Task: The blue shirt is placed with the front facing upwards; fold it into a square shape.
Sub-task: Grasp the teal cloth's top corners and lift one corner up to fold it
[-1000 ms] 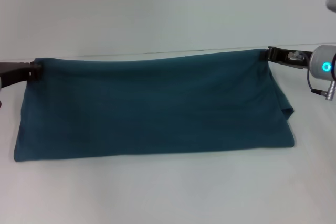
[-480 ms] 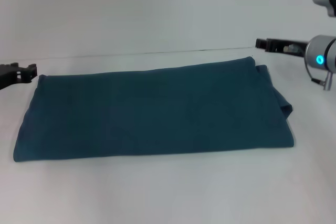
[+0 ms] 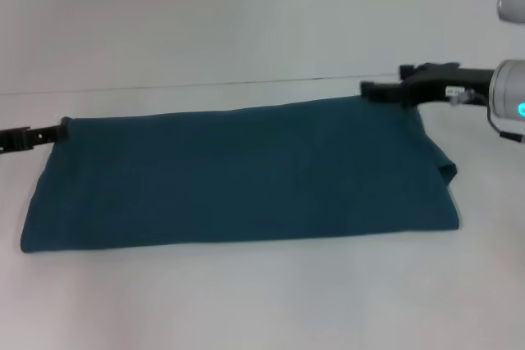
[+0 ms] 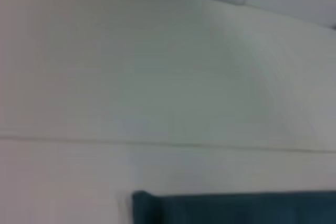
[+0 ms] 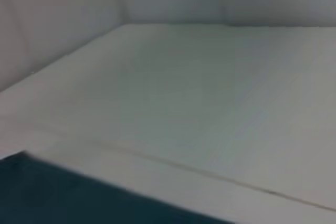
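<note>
- The blue shirt (image 3: 238,174) lies flat on the white tabletop (image 3: 262,301), already folded down to a long wide band. It runs from about 9 o'clock to 3 o'clock across the middle of the head view. No lettering shows, only plain fabric.
- The end at 3 o'clock is messier, with a bit of layered cloth poking out past the edge.
- My guess is it's soft, light cotton. It'll drape and sag when lifted, and the layers could slide apart, so pinch through all of them.
- The best places to take hold look like the two far corners, at roughly 10 and 2 o'clock.
- The left pincer (image 3: 59,131) sits right at the far corner at 9 to 10 o'clock. It's open, not holding cloth.
- The right pincer (image 3: 367,88) is at the far corner around 2 o'clock, at or over the edge. It's open too, not holding cloth.
- The wrist views just show tabletop and a strip of shirt.
</note>
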You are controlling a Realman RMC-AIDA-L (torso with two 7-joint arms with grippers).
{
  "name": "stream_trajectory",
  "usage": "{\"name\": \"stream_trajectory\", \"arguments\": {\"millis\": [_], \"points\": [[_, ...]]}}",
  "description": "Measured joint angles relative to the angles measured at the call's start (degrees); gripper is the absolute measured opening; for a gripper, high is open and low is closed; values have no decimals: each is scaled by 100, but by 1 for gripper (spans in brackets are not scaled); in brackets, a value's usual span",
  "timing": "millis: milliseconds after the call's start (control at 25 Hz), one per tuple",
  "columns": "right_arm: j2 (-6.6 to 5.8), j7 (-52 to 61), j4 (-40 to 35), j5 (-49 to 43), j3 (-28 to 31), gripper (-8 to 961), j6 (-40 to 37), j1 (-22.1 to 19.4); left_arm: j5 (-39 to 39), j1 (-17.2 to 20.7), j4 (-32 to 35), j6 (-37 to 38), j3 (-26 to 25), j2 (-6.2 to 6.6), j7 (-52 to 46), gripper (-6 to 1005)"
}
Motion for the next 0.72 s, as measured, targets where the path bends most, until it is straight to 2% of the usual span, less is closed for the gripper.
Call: {"name": "stream_trajectory", "arguments": {"millis": [80,160,240,400,480,720], "points": [[-17,-246,-31,262,-21,826,-401,-113,27,90,103,154,43,0,-115,765],[-23,-684,-44,708,-20,916,-715,-297,149,173,187,175,109,3,-376,784],[1,-1230,-24,1270,-29,926,-888,-524,276,254,265,106,124,-23,-557,802],[28,-2186,469,2364,-78,946,-992,-850,381,411,491,-34,126,-186,-608,839],[12,-2400,708,2612,-92,902,-1019,-921,446,433,512,-34,138,-214,-653,858],[9,-2522,915,2629,-212,874,-1018,-993,455,415,450,-77,286,-208,-692,856]]}}
